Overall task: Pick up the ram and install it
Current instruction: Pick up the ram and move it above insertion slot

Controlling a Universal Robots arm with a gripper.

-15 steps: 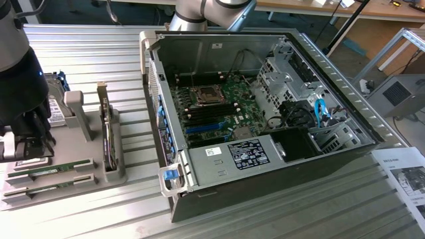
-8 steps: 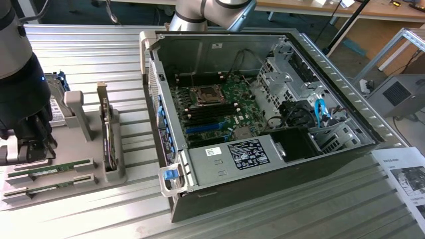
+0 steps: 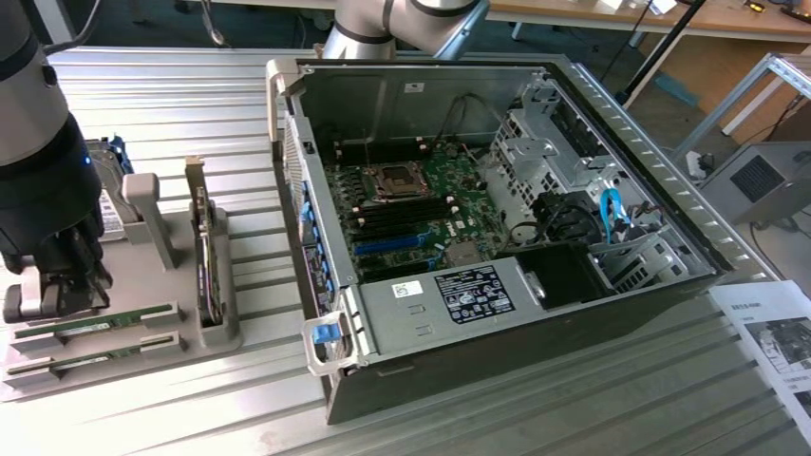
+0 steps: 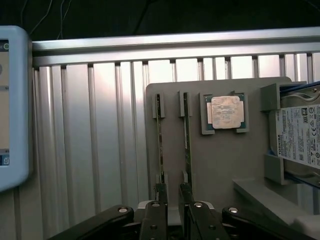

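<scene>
- Ribbed aluminium worktop (image 3: 571,418) carries a matte grey holder (image 4: 220,165) beside an open steel computer case (image 3: 380,104).
- The ram (image 4: 187,135), a thin green board, stands on edge in a slot near the holder's edge, beside a twin stick (image 4: 159,135).
- It is likely light, stiff and brittle. It is best pinched on its flat faces, clear of the chips.
- The gripper (image 4: 172,192) hovers at the sticks' end, fingers (image 4: 154,220) apart, clamping nothing.

**Q:** Classify the location.

**A:** Robotics lab or workshop. Indicators: ribbed aluminium table (image 3: 190,85); opened computer case (image 3: 380,95) with its board exposed; grey fixture (image 3: 142,223) holding the ram (image 3: 127,319); robot arm (image 3: 26,95); wooden benches (image 3: 709,17) behind.
</scene>
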